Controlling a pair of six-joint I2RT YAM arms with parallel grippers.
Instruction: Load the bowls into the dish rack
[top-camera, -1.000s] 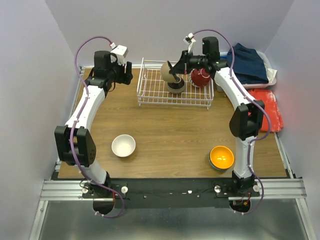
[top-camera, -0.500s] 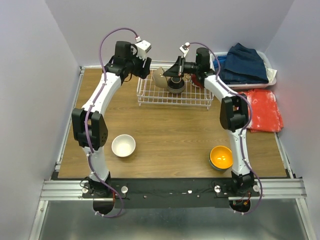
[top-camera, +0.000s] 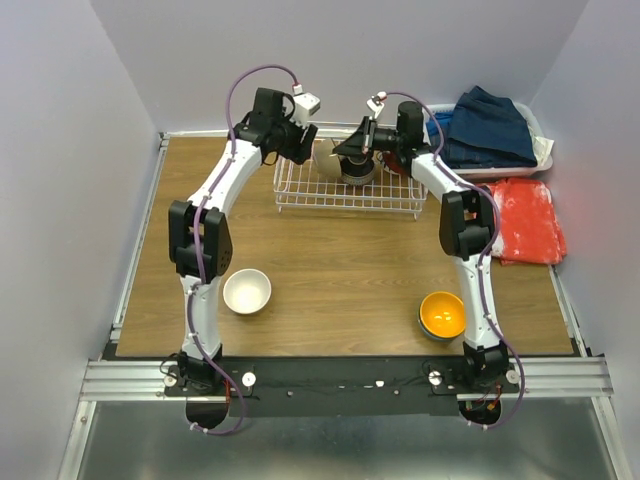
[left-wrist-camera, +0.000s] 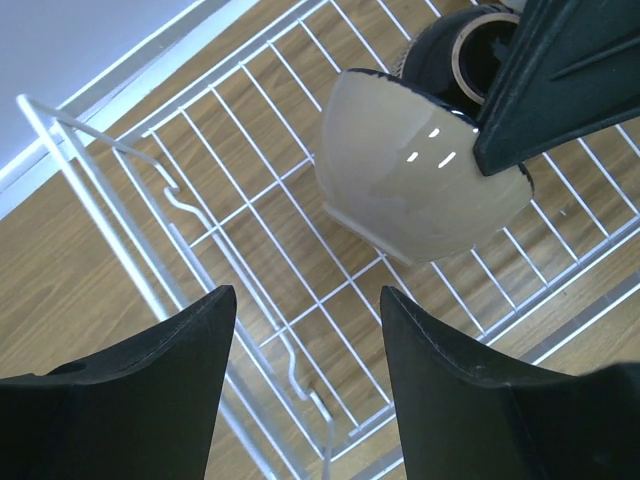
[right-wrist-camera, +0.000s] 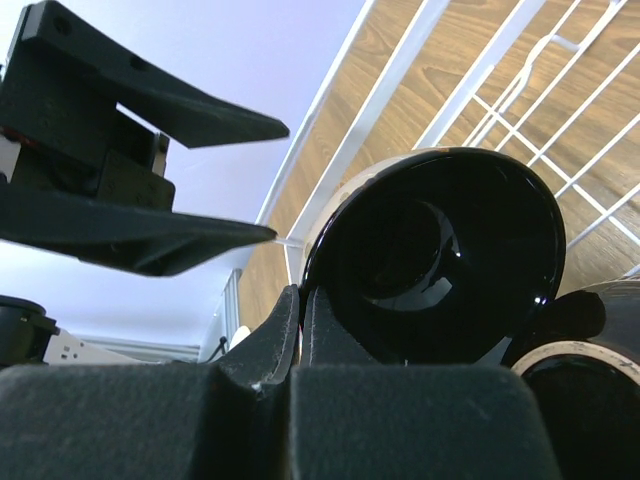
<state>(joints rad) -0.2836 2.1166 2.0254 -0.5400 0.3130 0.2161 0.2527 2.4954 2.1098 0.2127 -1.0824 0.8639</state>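
My right gripper (right-wrist-camera: 300, 305) is shut on the rim of a bowl that is cream outside (left-wrist-camera: 420, 180) and glossy black inside (right-wrist-camera: 440, 260). It holds the bowl tilted over the back of the white wire dish rack (top-camera: 345, 185). A black bowl with a tan rim (left-wrist-camera: 470, 55) sits in the rack beside it, and also shows in the top view (top-camera: 357, 172). A red bowl (top-camera: 393, 158) sits further right. My left gripper (left-wrist-camera: 305, 330) is open and empty, above the rack's left part, facing the held bowl. A white bowl (top-camera: 246, 291) and an orange bowl (top-camera: 443, 314) sit on the table.
A white basket of blue clothes (top-camera: 490, 128) stands at the back right, with a red cloth (top-camera: 527, 218) in front of it. The rack's raised wire side (left-wrist-camera: 110, 190) lies under my left gripper. The two grippers are close together over the rack.
My left arm has swung right, from the table's back left to over the rack. My right gripper has lowered the bowl and tilted it.
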